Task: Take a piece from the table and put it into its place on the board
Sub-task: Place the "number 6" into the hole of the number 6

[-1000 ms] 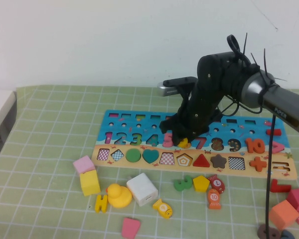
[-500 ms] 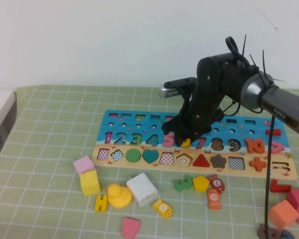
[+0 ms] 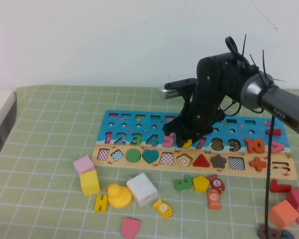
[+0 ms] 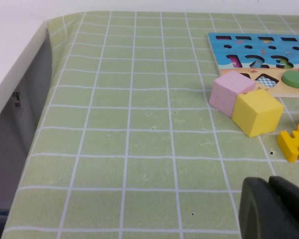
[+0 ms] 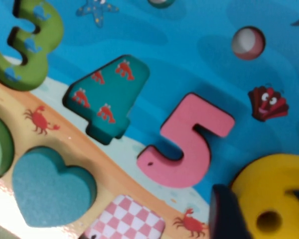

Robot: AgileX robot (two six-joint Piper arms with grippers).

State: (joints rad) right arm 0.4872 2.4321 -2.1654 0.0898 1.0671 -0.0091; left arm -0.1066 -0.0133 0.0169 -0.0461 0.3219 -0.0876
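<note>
Right gripper [image 3: 185, 141] over piece [image 5: 272, 199], board [image 3: 139, 130].

We see our right arm [image 3: 224, 74] clad in matte black, with a silver-grey cylindrical link bearing white "PIPER" lettering; black cables loop above the wrist, cable-tie tails stick out, and one thin black cable hangs down

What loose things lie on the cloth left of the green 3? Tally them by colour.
Yellow: 4 (yellow cube, duck, letter H, fish)
Pink: 2 (pink cube, trapezoid)
White: 1 (white cube)
Total: 7
Right gripper is over the board at the yellow 6; left gripper is over the cloth, away from the board.
</note>
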